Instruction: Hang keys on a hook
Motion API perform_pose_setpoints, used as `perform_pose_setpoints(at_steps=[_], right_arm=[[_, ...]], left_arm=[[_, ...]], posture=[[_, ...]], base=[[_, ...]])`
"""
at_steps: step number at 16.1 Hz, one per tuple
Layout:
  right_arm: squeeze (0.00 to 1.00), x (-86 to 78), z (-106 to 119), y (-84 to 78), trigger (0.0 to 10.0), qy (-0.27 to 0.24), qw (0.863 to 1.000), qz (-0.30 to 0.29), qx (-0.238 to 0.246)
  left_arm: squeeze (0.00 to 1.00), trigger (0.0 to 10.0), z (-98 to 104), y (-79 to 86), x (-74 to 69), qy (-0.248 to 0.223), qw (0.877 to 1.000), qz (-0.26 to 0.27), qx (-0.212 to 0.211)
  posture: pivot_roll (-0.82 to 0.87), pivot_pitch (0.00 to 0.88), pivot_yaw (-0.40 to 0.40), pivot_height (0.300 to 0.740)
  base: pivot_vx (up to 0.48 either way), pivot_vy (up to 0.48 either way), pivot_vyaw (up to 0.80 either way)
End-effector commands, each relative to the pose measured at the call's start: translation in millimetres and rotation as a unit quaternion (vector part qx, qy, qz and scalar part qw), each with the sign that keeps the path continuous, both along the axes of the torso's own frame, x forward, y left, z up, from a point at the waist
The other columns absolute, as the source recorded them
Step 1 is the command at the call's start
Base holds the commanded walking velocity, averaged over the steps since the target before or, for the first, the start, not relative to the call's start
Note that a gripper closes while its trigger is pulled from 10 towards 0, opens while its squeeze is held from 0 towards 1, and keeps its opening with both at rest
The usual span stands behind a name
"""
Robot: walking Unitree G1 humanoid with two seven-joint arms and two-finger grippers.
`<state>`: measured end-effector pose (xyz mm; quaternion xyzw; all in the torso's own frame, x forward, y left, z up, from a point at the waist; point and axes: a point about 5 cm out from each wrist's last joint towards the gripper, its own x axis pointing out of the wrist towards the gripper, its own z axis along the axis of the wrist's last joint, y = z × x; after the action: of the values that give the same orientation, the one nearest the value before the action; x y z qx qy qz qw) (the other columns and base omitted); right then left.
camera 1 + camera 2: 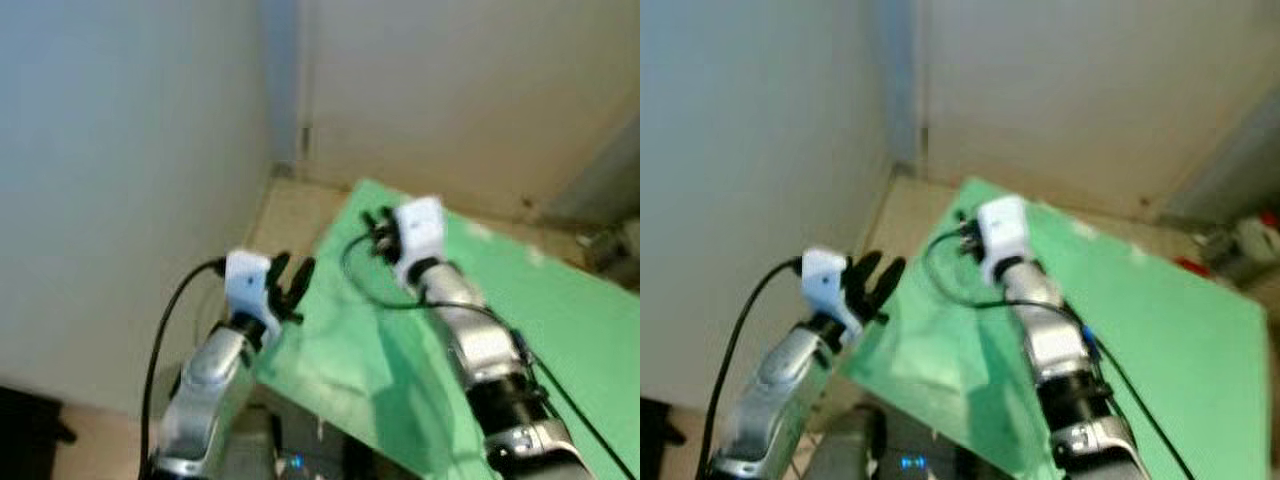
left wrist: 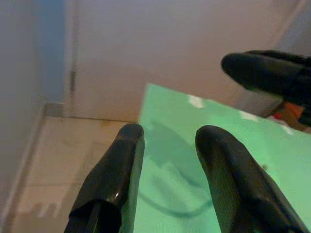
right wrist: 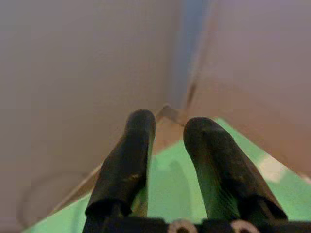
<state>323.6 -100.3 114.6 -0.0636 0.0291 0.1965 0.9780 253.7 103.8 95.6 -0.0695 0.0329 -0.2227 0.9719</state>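
Both arms are raised over a green table (image 1: pixel 560 330) pushed into a room corner. The left gripper (image 1: pixel 290 280) hangs at the table's near-left edge, roughly 8 o'clock from the table's middle, with its fingers (image 2: pixel 116 184) a narrow gap apart and nothing between them. The right gripper (image 1: pixel 378 232) reaches toward the far corner of the table at about 11 o'clock; its fingers (image 3: pixel 129 165) also stand slightly apart and hold nothing.

No keys and no hook can be made out; the head views are soft, so a small object on the cloth-like surface may be lost in the blur. At 3 o'clock, off the table's right edge, lies some clutter (image 1: pixel 1250 245) with a red bit, too blurred to name.

The main risk is acting blind: with the target unseen, either gripper could close on air or on the black cable (image 1: pixel 365 290) looping beside the right wrist. That cable hangs above the table along the right arm and could snag if the arm sweeps left. The left gripper sits close to the table edge, so a downward move could strike the rim. The wall (image 1: pixel 120 150) at 10 o'clock is near, and a wide swing could hit it.
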Motion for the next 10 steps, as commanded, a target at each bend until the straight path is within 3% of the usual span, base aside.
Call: perform_pose_setpoints(at_steps=[1, 3, 4, 7, 9, 10], right_arm=[[0.00, -0.4, -12, -18.5, 10.0, 0.021, 0.999, -0.026, -0.043], [0.00, 3.6, -14, -22.1, 10.0, 0.024, 0.997, -0.032, -0.063], [1.00, 6.1, -14, -23.7, 10.0, 0.023, 0.996, -0.039, -0.074], [1.00, 14.2, -22, -27.8, 10.0, 0.053, 0.989, -0.048, -0.131], [1.00, 15.0, -31, -32.9, 10.0, 0.077, 0.985, -0.062, -0.141], [1.00, 17.3, -36, -42.8, 10.0, 0.091, 0.982, -0.095, -0.136]], left_arm=[[0.00, 10.0, -1, -11.4, -5.8, 0.003, 1.000, -0.020, -0.002], [0.00, 10.0, -2, -12.9, -8.2, 0.006, 1.000, -0.023, -0.004], [0.00, 10.0, -2, -13.1, -8.9, 0.006, 1.000, -0.024, -0.004], [0.00, 10.0, -2, -13.8, -12.4, 0.009, 1.000, -0.026, -0.003], [0.00, 10.0, -3, -14.7, -16.1, 0.012, 1.000, -0.029, -0.002], [0.00, 10.0, -4, -15.4, -19.4, 0.016, 0.999, -0.034, -0.001]], posture=[[0.11, 0.205, -0.065, 0.740], [0.11, 0.208, -0.070, 0.740], [0.12, 0.209, -0.073, 0.740], [0.12, 0.218, -0.077, 0.740], [0.12, 0.237, -0.077, 0.740], [0.12, 0.244, -0.075, 0.740]], base=[[0.000, 0.000, 0.00], [0.000, 0.000, 0.00], [0.000, 0.000, 0.00], [0.000, 0.000, 0.00], [0.000, 0.000, 0.00], [0.000, 0.000, 0.00]])
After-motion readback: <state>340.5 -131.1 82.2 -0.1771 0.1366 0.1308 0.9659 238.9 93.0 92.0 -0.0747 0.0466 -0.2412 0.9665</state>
